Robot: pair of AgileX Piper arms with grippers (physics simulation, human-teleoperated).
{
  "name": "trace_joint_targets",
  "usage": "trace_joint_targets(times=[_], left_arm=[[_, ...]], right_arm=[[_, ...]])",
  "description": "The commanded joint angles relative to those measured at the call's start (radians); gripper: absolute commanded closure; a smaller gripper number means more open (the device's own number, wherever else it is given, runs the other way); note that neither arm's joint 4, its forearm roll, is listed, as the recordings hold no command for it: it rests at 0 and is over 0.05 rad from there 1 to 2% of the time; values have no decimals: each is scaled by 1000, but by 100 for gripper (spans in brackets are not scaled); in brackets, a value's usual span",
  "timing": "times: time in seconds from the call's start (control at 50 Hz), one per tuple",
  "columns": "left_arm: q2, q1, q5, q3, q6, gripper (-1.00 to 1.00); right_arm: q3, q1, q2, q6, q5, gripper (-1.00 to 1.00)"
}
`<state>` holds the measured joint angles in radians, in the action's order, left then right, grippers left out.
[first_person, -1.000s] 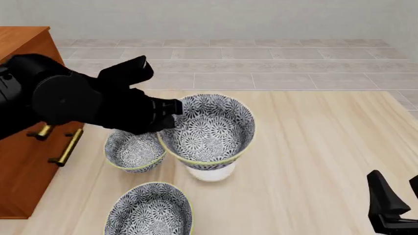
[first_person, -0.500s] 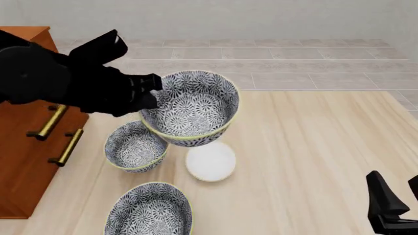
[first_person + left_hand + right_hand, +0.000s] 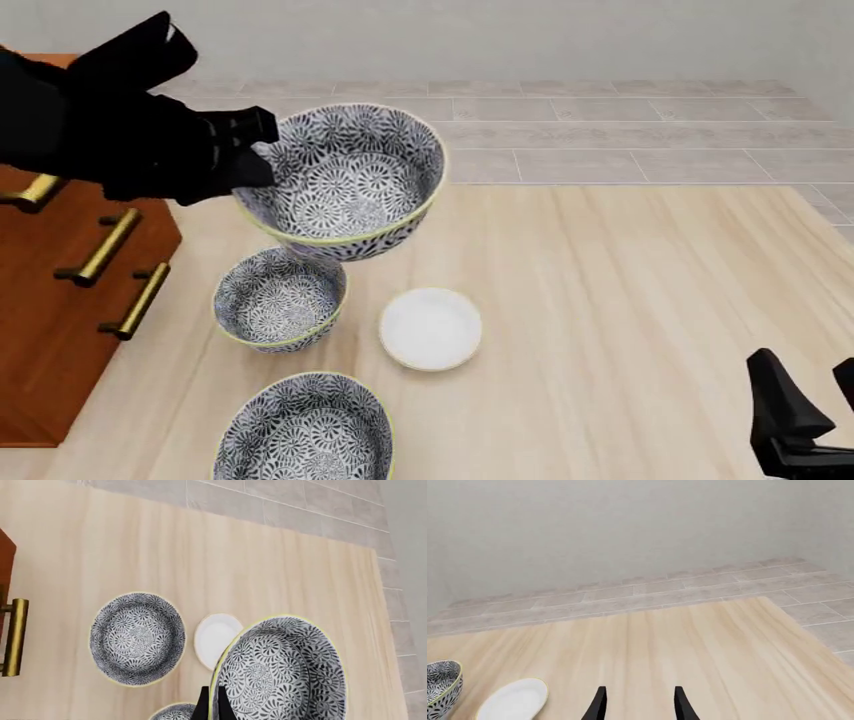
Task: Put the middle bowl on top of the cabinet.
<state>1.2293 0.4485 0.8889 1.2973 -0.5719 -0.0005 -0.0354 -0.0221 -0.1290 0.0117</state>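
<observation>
Black left gripper (image 3: pixel 254 150) clamps rim of grey-and-white floral middle bowl (image 3: pixel 344 182), raised beside reddish-brown wooden cabinet (image 3: pixel 60 300). Right gripper (image 3: pixel 637 702) parted, low over desk (image 3: pixel 694 645), seen in front and wrist views.

We are in a bare simulated room, not a real kitchen: a pale wood table (image 3: pixel 641 300), grey tiled floor (image 3: pixel 561 130) at twelve o'clock, a blank wall (image 3: pixel 627 530), and a wooden cabinet (image 3: pixel 54 330) at nine o'clock.

Bright, even, diffuse light with no evident source — flat simulator rendering, sharp throughout, no blur, glare or edge distortion. On the counter (image 3: pixel 641 300), shadows are barely visible, only faint softness beneath the white dish (image 3: pixel 430 329).
</observation>
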Motion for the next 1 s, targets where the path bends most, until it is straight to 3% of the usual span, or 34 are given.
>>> trace_joint_targets(times=[0.02, 0.3, 1.0], left_arm=[[-17, -43, 36, 51, 21, 100], [-55, -194, 86, 101, 78, 100], [-60, -302, 148, 203, 74, 100]], right_arm=[[0, 0, -5, 0, -3, -100], [0, 0, -8, -2, -5, -100], [0, 1, -12, 5, -10, -100]])
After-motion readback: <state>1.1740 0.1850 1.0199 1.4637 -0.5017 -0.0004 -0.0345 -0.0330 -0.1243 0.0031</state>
